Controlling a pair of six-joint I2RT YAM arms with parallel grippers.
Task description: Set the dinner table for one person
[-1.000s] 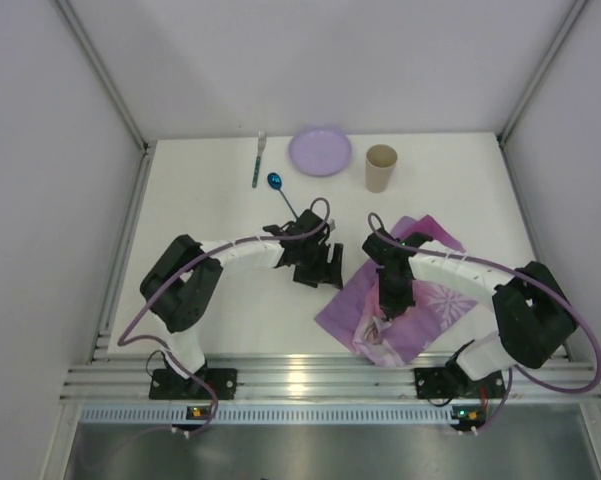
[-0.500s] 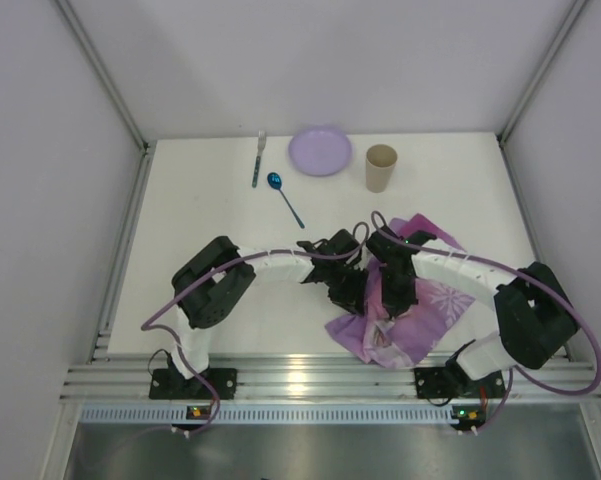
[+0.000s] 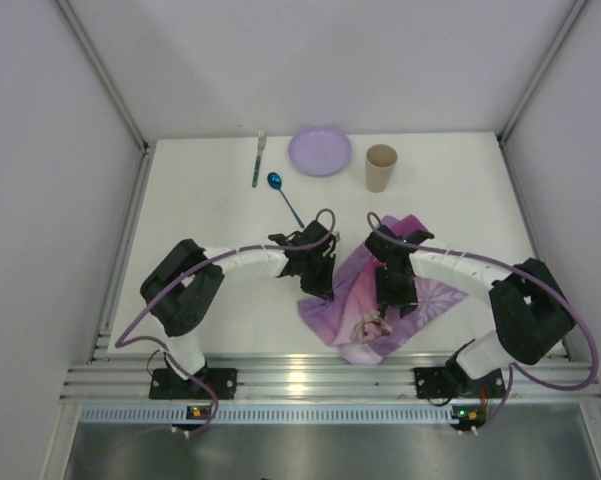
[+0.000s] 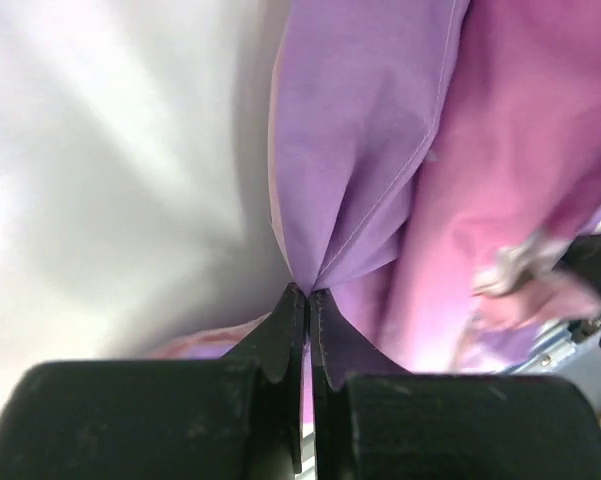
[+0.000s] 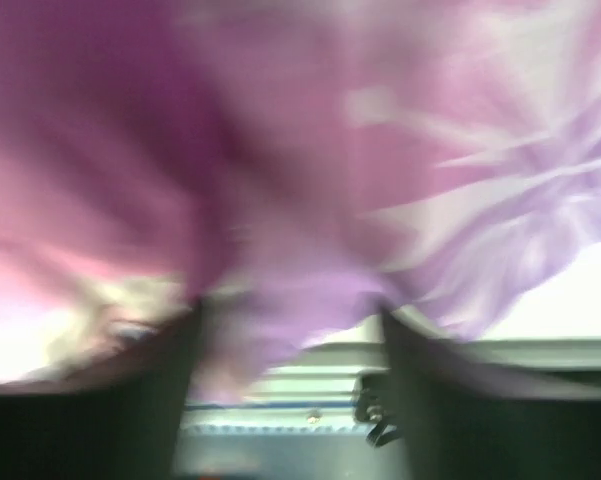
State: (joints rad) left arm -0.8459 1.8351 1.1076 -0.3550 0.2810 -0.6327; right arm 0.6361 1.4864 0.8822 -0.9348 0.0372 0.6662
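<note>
The purple placemat (image 3: pixel 355 318) lies rumpled on the white dinner table (image 3: pixel 210 200), close to the aluminium rail at the near edge. My left gripper (image 3: pixel 317 282) is shut on a fold of the mat's left edge. In the left wrist view the black jaws (image 4: pixel 308 292) meet tightly on the purple cloth (image 4: pixel 360 150). My right gripper (image 3: pixel 391 298) hovers over the middle of the mat. Its fingers stand apart in the blurred right wrist view (image 5: pixel 292 322), with the mat (image 5: pixel 310 180) just beyond them and nothing gripped.
At the far side stand a lilac plate (image 3: pixel 320 150) and a tan cup (image 3: pixel 381 167). A blue spoon (image 3: pixel 284 196) and a fork (image 3: pixel 259 158) lie left of the plate. The rail (image 3: pixel 300 375) runs along the near edge, and white walls enclose the table.
The left gripper reached right to the mat, shut on its edge and drew it leftwards. The right gripper let go of the mat and opened.
</note>
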